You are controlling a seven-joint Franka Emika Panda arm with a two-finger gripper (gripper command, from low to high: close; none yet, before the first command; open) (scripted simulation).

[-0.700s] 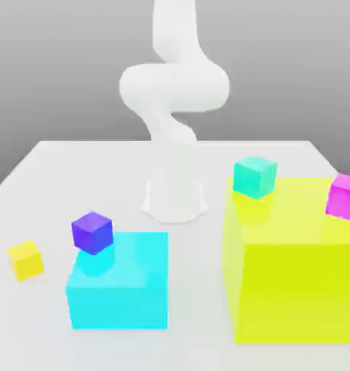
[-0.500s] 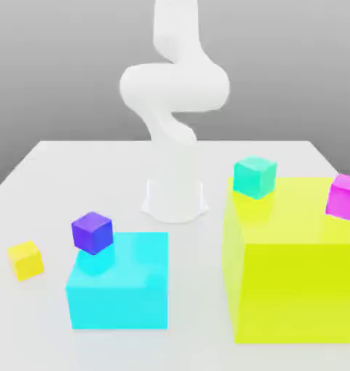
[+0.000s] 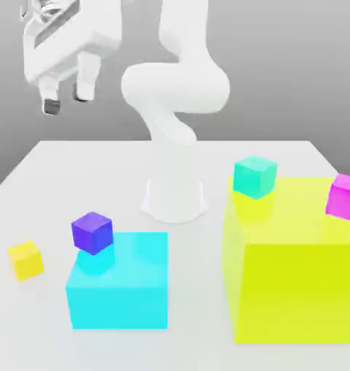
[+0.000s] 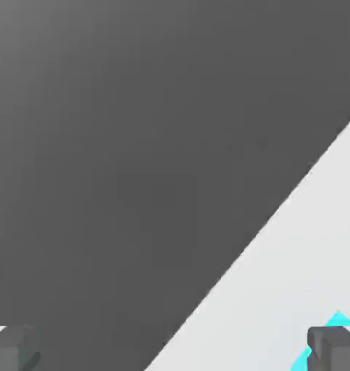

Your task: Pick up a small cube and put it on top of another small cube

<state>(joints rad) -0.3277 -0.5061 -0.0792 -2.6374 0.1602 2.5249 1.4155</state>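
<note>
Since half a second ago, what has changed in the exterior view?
The gripper has come into sight at the upper left of the exterior view, jaws open and holding nothing, high above the table. The small yellow cube, purple cube, teal cube and magenta cube stayed put.

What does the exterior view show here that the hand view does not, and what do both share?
Exterior view alone: the arm's white base, the small yellow cube on the table, the purple cube, the teal cube, the pink cube and the big yellow-green block.

Both: the grey backdrop beyond the table edge, the open pincer, the table and the cyan block.
</note>
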